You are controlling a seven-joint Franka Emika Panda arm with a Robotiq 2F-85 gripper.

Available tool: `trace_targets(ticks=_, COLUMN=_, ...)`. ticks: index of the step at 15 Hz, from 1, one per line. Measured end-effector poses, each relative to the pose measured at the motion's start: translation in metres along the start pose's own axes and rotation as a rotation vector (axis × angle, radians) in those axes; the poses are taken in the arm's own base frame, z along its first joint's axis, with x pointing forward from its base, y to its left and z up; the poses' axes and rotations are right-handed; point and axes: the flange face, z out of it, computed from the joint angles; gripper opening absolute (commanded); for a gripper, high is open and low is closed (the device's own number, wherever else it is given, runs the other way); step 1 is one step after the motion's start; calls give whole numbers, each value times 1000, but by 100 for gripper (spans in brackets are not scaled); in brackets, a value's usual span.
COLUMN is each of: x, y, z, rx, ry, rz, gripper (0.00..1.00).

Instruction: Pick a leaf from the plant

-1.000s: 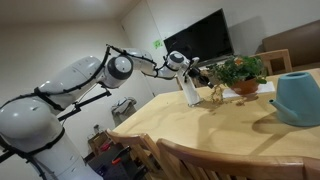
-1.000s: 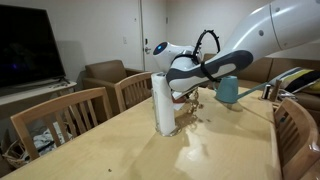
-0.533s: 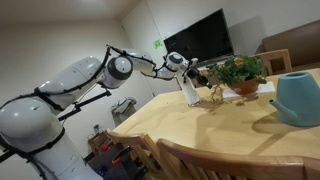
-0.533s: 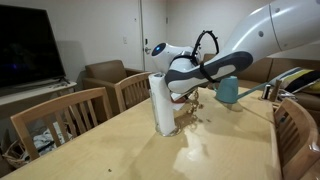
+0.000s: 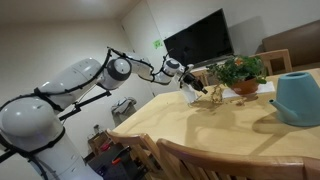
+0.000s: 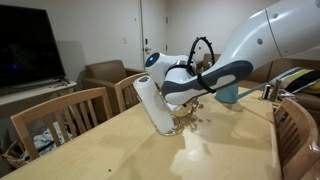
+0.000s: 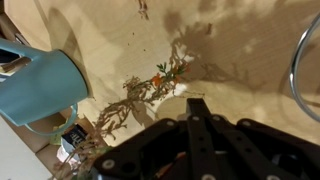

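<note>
The plant (image 5: 240, 70) is a small bush of green leaves in a low orange-brown pot (image 5: 246, 88) at the far side of the table. In the wrist view a few leaves show at the bottom left (image 7: 78, 165), and a sprig with green leaves and orange flowers near the middle. My gripper (image 5: 197, 87) is shut, with nothing visible between the jaws, and is pressed against the white cylinder (image 6: 152, 102), which leans over. It stands short of the plant. In the wrist view the gripper (image 7: 193, 102) points at a dry brown twig (image 7: 140, 92) on the tabletop. The arm hides the plant in an exterior view.
A teal watering can (image 5: 298, 98) stands beside the plant and also shows in the wrist view (image 7: 40, 85). The wooden table (image 5: 190, 135) has chairs around it (image 6: 70, 112). A dark television (image 5: 200, 40) hangs behind.
The white cylinder stood upright and now leans over. My gripper has shifted against it, a little lower and farther from the plant.
</note>
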Motion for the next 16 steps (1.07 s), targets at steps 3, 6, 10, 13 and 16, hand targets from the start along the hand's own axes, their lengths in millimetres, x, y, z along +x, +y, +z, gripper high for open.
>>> trace_targets(ticks=3, x=-13, y=-13, z=1, rx=-12, ry=-3, rz=-21, gripper=0)
trace_targets(ticks=6, x=-18, y=-17, z=2, rx=-18, ry=-7, rz=-31, gripper=0)
trace_targets(ticks=10, x=-12, y=-7, z=7, rx=-28, ry=-6, rz=20, gripper=33)
trace_targets(ticks=13, x=-7, y=0, z=10, rx=-30, ry=-10, rz=71, gripper=56)
trace_targets(ticks=16, x=-6, y=3, z=13, rx=-32, ry=-13, rz=91, gripper=80)
